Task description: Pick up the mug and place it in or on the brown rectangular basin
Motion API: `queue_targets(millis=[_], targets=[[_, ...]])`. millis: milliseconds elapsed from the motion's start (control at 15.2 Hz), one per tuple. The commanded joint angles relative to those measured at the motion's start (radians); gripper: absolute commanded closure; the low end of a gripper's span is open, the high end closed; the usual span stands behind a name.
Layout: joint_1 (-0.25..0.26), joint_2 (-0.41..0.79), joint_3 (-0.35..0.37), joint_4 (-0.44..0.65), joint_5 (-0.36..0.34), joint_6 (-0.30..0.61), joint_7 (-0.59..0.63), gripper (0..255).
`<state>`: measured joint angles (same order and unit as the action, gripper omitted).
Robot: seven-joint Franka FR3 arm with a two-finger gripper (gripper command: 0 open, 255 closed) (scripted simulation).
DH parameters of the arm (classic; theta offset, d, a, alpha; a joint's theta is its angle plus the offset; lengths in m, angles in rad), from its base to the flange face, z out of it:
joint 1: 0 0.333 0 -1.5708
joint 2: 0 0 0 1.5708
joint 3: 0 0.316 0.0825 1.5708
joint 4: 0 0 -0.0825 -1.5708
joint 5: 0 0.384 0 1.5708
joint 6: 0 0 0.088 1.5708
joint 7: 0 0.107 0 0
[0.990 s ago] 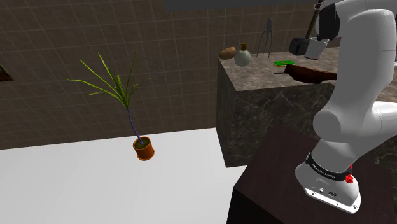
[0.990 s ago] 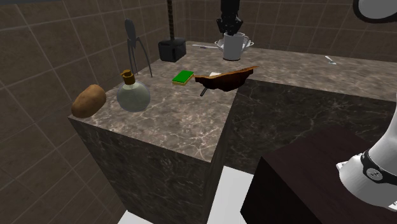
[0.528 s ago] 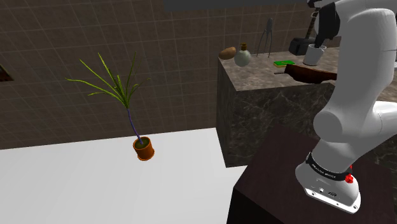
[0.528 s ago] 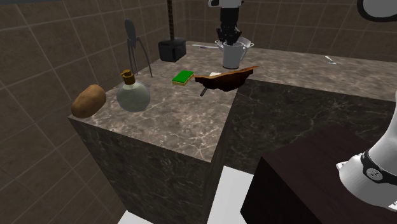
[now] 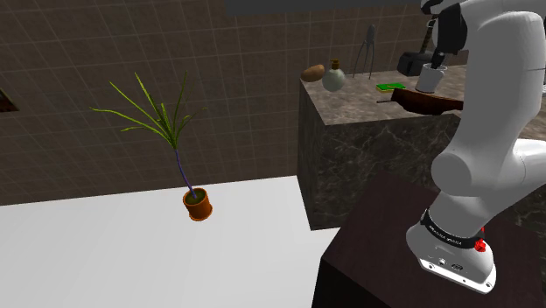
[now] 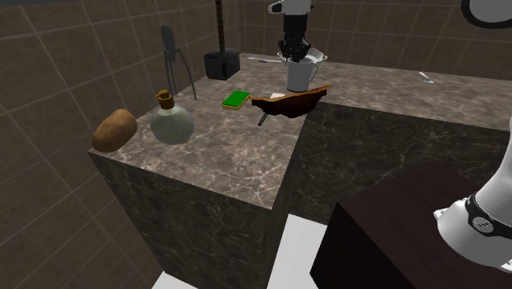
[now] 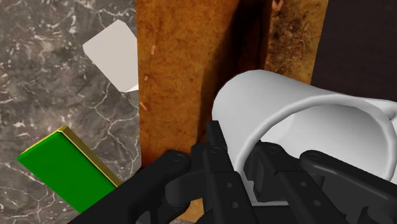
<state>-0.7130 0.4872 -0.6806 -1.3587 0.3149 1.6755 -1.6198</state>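
1. The black fingers (image 7: pixel 216 167) are clenched on the rim of the plain white mug (image 7: pixel 299 124), one inside its wall and one outside.
2. At the upper middle of the second exterior view, the mug hangs over the far end of the brown rectangular wooden basin (image 6: pixel 289 102). I cannot tell whether its base touches the basin.
3. The basin lies on the dark marbled stone worktop (image 6: pixel 230 148), with a flat green, yellow-edged sponge (image 6: pixel 235 99) just beside it.
4. At the shoulder view's lower right, the dark band (image 5: pixel 451 233) round the arm's foot carries lettering too small to read.
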Motion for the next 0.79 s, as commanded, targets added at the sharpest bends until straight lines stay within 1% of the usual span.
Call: queue_targets(millis=[0, 66, 132, 462, 726], targets=[[0.000, 0.001, 0.000, -0.001, 0.000, 0.000, 0.000, 255], [0.000, 0.001, 0.000, -0.001, 0.000, 0.000, 0.000, 255], [0.000, 0.000, 0.000, -0.001, 0.000, 0.000, 0.000, 0], [0.000, 0.001, 0.000, -0.001, 0.000, 0.000, 0.000, 0], [-0.046, 0.029, 0.002, 0.173, 0.011, -0.143, 0.009, 0]])
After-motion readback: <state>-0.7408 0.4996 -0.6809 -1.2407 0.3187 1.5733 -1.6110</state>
